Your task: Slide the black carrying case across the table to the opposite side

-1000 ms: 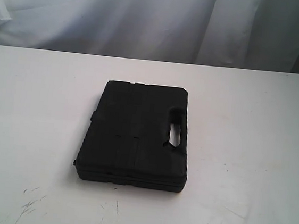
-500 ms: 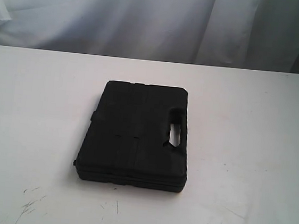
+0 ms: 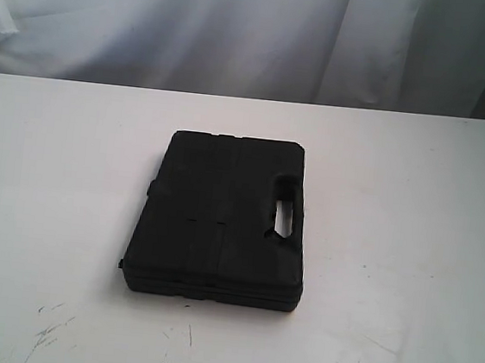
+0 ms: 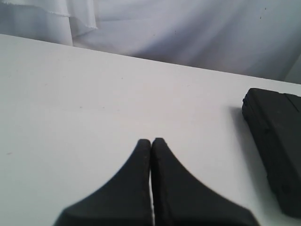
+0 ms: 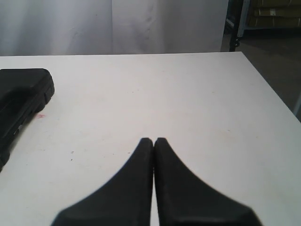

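Note:
The black carrying case point(image 3: 221, 223) lies flat near the middle of the white table point(image 3: 416, 182), its handle cut-out point(image 3: 284, 210) toward the right side. No arm shows in the exterior view. My left gripper point(image 4: 151, 141) is shut with nothing in it, over bare tabletop, and a corner of the case point(image 4: 277, 141) lies off to one side. My right gripper point(image 5: 153, 140) is also shut and empty, apart from the case's edge point(image 5: 21, 101).
White curtain point(image 3: 241, 25) hangs behind the far table edge. Dark scuff marks point(image 3: 49, 330) dot the near left tabletop. A tiny red spot point(image 5: 40, 115) sits beside the case. Beyond the table's right edge are a dark floor and a stand point(image 5: 235, 23).

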Available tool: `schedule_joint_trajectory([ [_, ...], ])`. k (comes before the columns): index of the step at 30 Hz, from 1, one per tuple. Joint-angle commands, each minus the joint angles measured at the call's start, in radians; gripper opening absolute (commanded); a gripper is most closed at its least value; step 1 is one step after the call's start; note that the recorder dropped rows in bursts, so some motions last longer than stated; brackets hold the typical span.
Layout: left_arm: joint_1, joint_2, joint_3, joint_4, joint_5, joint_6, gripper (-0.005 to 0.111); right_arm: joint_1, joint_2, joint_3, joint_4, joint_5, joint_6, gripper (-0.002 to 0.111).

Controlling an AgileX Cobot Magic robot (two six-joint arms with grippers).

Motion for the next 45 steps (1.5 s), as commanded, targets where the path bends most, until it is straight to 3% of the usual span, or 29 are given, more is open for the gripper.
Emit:
schedule_joint_trajectory([
  [1, 0.001, -0.005, 0.005, 0.007, 0.018, 0.030, 0.000, -0.003, -0.003, 0.003, 0.001, -0.002, -0.004, 0.000],
  [36, 0.001, -0.005, 0.005, 0.007, 0.018, 0.031, 0.000, -0.003, -0.003, 0.003, -0.036, -0.002, -0.004, 0.000],
  [45, 0.001, -0.005, 0.005, 0.007, 0.018, 0.030, 0.000, -0.003, -0.003, 0.003, -0.005, -0.282, -0.004, 0.000],
])
